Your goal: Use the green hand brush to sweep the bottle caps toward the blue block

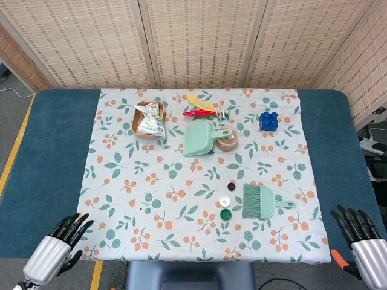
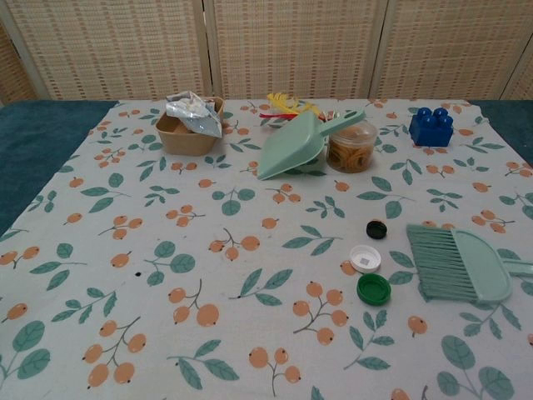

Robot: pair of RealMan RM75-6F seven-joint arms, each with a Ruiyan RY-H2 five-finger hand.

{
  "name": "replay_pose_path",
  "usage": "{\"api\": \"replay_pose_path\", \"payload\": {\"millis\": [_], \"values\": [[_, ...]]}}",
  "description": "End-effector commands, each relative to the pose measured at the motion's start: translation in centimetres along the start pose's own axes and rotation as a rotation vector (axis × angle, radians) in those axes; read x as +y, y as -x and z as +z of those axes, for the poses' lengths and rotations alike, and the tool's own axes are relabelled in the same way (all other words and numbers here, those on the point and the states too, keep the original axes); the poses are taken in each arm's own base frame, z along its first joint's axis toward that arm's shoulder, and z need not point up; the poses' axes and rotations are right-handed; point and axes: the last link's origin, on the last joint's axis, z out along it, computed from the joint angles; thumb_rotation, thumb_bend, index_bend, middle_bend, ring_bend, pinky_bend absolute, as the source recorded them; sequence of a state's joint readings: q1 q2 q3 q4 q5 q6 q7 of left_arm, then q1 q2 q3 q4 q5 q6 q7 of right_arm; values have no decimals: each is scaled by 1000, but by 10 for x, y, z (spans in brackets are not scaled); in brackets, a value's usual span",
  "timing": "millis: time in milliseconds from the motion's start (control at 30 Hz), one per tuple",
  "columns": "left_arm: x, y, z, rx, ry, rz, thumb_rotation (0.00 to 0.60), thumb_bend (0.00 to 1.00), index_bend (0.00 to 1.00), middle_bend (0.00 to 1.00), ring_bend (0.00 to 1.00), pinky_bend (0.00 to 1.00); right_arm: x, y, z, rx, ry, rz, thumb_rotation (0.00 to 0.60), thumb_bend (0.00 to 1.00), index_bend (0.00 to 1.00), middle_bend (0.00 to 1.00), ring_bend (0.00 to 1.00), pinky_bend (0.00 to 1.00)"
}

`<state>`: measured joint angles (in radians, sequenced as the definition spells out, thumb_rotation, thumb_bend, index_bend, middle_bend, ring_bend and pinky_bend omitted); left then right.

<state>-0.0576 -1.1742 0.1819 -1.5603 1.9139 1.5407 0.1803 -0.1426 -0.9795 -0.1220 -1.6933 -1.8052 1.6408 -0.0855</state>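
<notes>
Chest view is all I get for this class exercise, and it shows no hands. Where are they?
Observer: The left hand is off the cloth at the table's near left corner, fingers apart, holding nothing.
Operator: And the right?
Observer: The right hand is at the near right corner, also empty, well apart from the green hand brush.
Operator: Anything beside it?
Observer: A small orange object lies just left of that hand; I cannot tell what it is.
</notes>
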Motion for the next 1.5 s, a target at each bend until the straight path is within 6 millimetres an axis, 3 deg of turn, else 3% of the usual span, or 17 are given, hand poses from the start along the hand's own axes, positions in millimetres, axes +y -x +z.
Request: {"api": "replay_pose_path", "payload": {"millis": [33,300,567,833,1200,1500], "values": [[0,0,0,-1,0,2,600,396,0,0,0,144,0,0,1,-2,1,0,600,169,0,0,0,0],[-1,0,1,-5,-5,-8,600,395,0,0,0,145,-5,10,18,-1,-2,-31,600,169,0,0,0,0],[-9,3,14,-27,-17,-35,600,397,0,0,0,145,-41,25,88,-61,-3,-170,600,169,50,5,0,0],[-20,-3,18,-33,-40,-64,600,396,0,0,0,145,-64,59,124,-107,25,-360,600,169,185,129,0,0],[-18,-2,17,-38,-30,-64,600,396,0,0,0,145,-64,108,154,-194,122,-247,600,192,299,226,0,0],[-18,-3,18,-36,-28,-67,600,396,0,0,0,145,-73,120,166,-182,117,-348,600,263,379,286,0,0]]}}
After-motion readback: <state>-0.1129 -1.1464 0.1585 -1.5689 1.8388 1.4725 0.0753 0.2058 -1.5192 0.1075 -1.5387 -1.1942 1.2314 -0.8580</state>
